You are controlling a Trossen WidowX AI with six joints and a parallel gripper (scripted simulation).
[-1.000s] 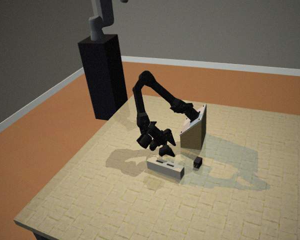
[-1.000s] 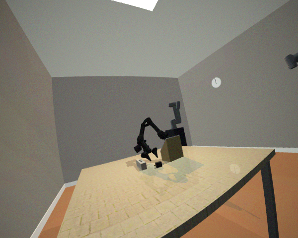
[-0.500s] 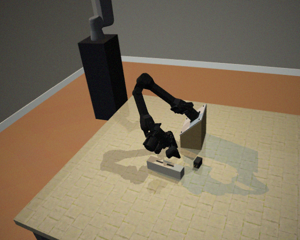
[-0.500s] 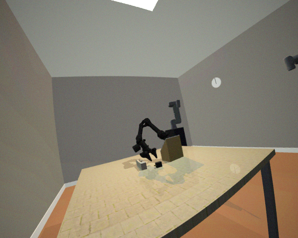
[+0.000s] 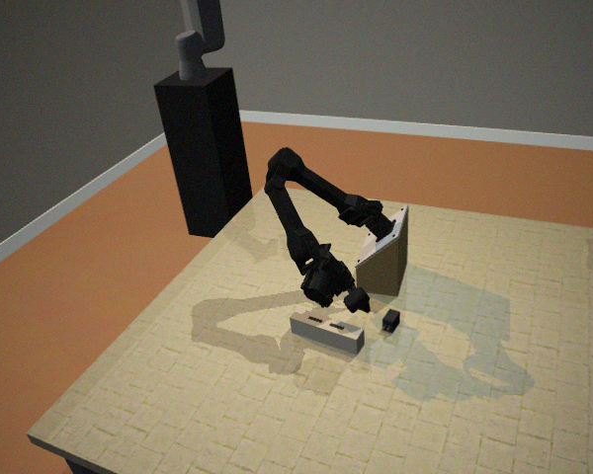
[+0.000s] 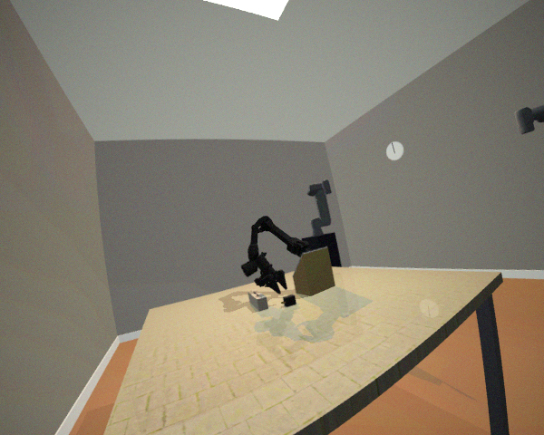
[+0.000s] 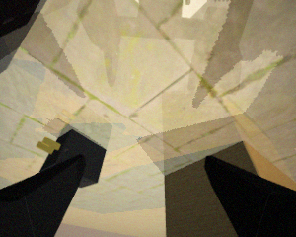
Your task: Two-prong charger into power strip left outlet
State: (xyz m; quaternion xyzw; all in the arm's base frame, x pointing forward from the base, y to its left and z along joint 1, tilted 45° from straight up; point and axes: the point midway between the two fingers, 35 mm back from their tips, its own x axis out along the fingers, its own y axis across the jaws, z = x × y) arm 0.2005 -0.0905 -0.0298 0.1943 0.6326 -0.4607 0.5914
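Observation:
The black charger [image 5: 390,320] [image 6: 289,300] [image 7: 84,150] lies on the table, with its two brass prongs [image 7: 48,145] pointing left in the wrist view. The pale power strip [image 5: 324,335] [image 6: 258,302] stands beside it, with two dark outlet slots on top in the top view; I cannot make it out in the wrist view. My gripper [image 5: 361,300] [image 6: 282,289] [image 7: 146,161] is open and empty, above the table near the charger and strip. In the wrist view the left finger overlaps the charger's near part and hides some of it; the charger is not between the fingers.
The brown wedge-shaped base [image 5: 379,270] [image 6: 315,271] [image 7: 197,202] carries my arm and stands close behind the charger; in the wrist view it shows by the right finger. A black pedestal [image 5: 200,153] with another arm stands beyond the table [image 5: 184,408] [image 6: 192,374].

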